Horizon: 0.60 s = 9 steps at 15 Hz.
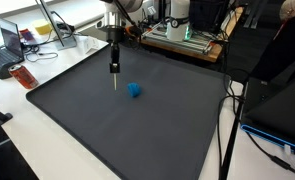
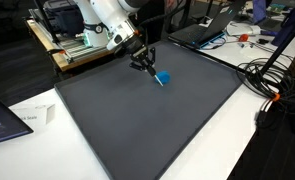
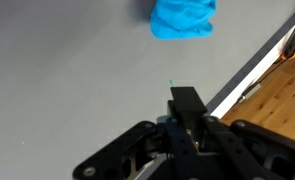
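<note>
White bench (image 1: 12, 125) w/ big dark-grey mat (image 1: 117, 130) over most of it, small blue lump (image 1: 134, 90) lying on mat, laptop (image 1: 1, 50) & cables (image 1: 230, 120) by mat's edges.

The small crumpled blue object (image 3: 184, 17) is cut off by the wrist view's top edge. The gripper (image 3: 187, 118) runs off its bottom edge. The thin light piece (image 1: 115, 80) it clamps is too small to identify.

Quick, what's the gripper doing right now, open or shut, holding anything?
Gripper: shut, seemingly pinching a thin rod that points down at the dark mat; the blue lump lies free beside it.
</note>
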Tool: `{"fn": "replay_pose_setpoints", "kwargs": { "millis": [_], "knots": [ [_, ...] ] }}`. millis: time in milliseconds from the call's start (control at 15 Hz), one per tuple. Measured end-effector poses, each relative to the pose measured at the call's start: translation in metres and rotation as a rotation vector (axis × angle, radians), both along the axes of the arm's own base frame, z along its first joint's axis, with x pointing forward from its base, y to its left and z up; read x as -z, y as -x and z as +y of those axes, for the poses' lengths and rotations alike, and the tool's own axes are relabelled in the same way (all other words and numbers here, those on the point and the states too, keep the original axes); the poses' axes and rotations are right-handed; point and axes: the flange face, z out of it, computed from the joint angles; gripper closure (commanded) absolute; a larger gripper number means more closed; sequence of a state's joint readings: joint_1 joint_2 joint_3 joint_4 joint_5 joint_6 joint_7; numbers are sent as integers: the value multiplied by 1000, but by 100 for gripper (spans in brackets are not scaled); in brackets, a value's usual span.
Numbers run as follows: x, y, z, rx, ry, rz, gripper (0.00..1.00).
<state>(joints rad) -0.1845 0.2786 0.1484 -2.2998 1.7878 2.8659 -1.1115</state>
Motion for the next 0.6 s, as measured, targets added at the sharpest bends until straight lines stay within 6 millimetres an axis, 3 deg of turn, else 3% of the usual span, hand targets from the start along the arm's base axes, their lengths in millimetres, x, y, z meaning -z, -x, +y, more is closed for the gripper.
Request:
{"fn": "replay_pose_setpoints", "kwargs": {
  "millis": [333,600],
  "knots": [
    [-28,14,27,-93,109,-150,97],
    [-18,37,47,-133,180,-187,97]
  ]
}}
